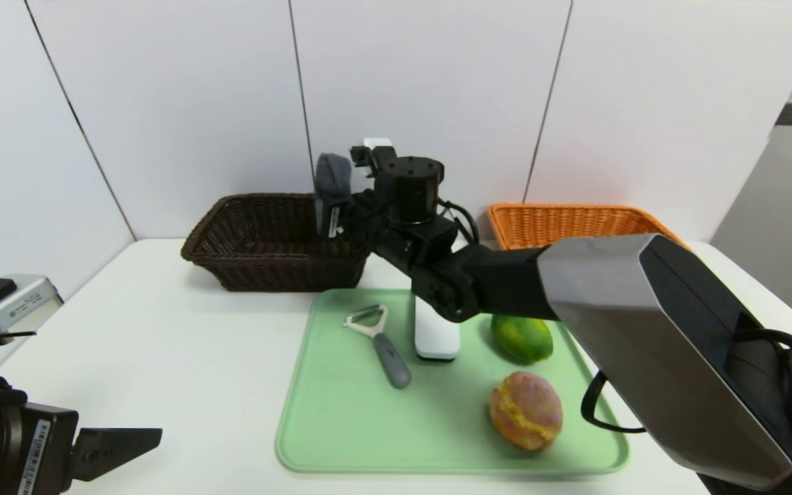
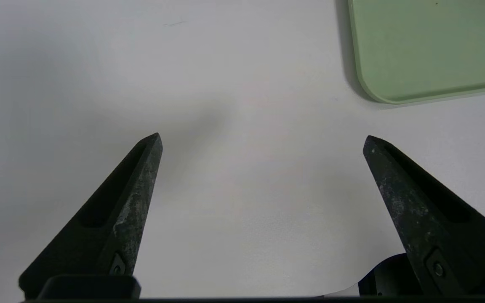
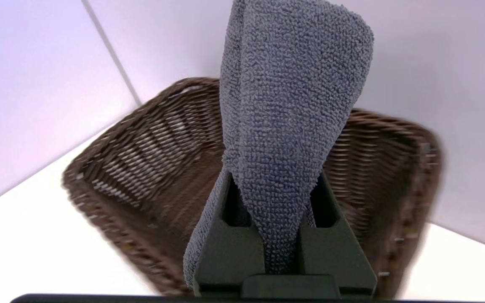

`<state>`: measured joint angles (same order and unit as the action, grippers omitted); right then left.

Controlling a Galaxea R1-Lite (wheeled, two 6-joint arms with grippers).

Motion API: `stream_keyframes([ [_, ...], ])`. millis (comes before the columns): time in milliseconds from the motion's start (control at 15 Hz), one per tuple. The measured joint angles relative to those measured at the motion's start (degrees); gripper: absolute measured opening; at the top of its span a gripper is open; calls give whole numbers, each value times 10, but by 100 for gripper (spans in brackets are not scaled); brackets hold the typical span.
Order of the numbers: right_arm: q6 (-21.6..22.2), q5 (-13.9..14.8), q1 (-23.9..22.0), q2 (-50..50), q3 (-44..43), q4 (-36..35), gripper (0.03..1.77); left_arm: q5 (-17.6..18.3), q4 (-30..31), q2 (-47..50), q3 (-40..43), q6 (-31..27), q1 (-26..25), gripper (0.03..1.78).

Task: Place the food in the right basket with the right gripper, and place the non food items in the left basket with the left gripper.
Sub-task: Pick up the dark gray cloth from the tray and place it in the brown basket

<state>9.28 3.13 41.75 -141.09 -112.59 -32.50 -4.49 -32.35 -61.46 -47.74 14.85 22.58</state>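
Grey fuzzy cloth sits pinched between the jaws of the right gripper, up over the dark brown woven basket. Left gripper hangs low over the white counter near the green tray, jaws wide apart, holding nothing.

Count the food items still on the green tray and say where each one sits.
2. A green fruit lies at the tray's far right, beside the white block. A pink-and-yellow bun lies near its front right corner. The right arm may hide more.
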Motion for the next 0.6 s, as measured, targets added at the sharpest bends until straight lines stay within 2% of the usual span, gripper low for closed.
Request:
stream_keyframes([
  [600, -1, 5, -2, -1, 0, 3, 21, 0, 0, -3, 0, -2, 1, 169],
])
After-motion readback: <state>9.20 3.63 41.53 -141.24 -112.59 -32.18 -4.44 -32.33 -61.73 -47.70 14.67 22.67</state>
